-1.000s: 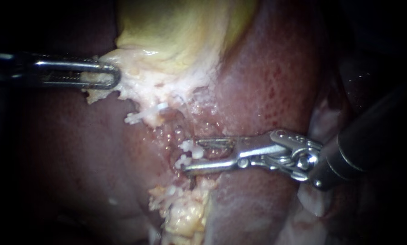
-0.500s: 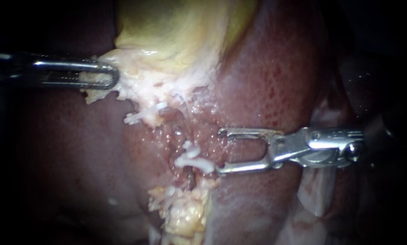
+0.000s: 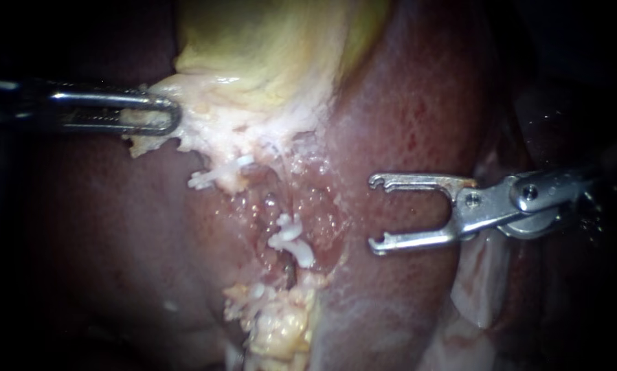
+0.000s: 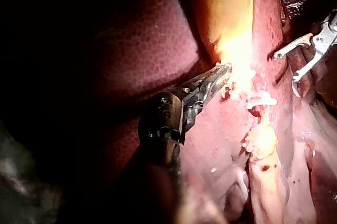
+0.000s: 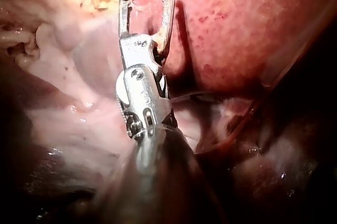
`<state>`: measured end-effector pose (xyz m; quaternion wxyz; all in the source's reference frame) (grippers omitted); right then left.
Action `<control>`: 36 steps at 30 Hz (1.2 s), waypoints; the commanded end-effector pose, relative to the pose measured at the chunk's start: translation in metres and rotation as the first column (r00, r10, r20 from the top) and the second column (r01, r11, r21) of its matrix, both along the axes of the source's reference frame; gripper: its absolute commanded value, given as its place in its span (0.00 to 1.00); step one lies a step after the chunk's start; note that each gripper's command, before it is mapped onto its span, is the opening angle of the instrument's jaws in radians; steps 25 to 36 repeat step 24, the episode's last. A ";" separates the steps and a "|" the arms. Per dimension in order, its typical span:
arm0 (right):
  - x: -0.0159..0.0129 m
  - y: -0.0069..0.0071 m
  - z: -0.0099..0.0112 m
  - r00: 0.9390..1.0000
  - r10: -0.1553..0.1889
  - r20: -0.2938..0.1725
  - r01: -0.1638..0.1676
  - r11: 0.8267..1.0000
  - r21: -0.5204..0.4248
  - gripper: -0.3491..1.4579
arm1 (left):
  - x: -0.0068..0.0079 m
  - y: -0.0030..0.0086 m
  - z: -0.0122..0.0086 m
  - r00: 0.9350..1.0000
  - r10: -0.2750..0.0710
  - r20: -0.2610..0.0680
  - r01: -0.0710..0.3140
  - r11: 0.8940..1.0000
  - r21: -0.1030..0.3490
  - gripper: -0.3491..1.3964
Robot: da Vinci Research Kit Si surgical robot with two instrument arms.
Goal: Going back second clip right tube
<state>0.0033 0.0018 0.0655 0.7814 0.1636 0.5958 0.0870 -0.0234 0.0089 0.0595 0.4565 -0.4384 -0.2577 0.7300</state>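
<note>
Backing away from the small white plastic clip (image 3: 291, 239), the slim steel right instrument (image 3: 376, 213) now holds its tool wide open and empty over the red-brown liver (image 3: 405, 124); a second ago those jaws bracketed the clip. Left behind, the clip sits across the right tube (image 3: 287, 270), between the pale yellow gallbladder (image 3: 267, 48) and a lump of yellow fat (image 3: 281, 323). Placement looks finished, the retreat well under way. The shaft slants in from the right, hooked tips toward the clip. The left instrument (image 3: 171, 115) keeps its tool clamped on whitish tissue (image 3: 205, 130) at the gallbladder's edge.
</note>
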 end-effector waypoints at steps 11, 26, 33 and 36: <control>0.0001 0.0002 -0.0007 1.000 -0.018 0.019 0.019 1.000 -0.020 0.47 | -0.0039 -0.0009 0.0053 0.999 0.034 0.006 -0.034 0.999 -0.001 0.00; 0.0000 0.0005 -0.0011 1.000 -0.024 0.019 0.024 0.999 -0.034 0.47 | -0.0046 -0.0007 0.0066 0.999 0.044 0.008 -0.044 0.999 -0.001 0.00; 0.0000 0.0005 -0.0011 1.000 -0.024 0.019 0.024 0.999 -0.034 0.47 | -0.0046 -0.0007 0.0066 0.999 0.044 0.008 -0.044 0.999 -0.001 0.00; 0.0000 0.0005 -0.0011 1.000 -0.024 0.019 0.024 0.999 -0.034 0.47 | -0.0046 -0.0007 0.0066 0.999 0.044 0.008 -0.044 0.999 -0.001 0.00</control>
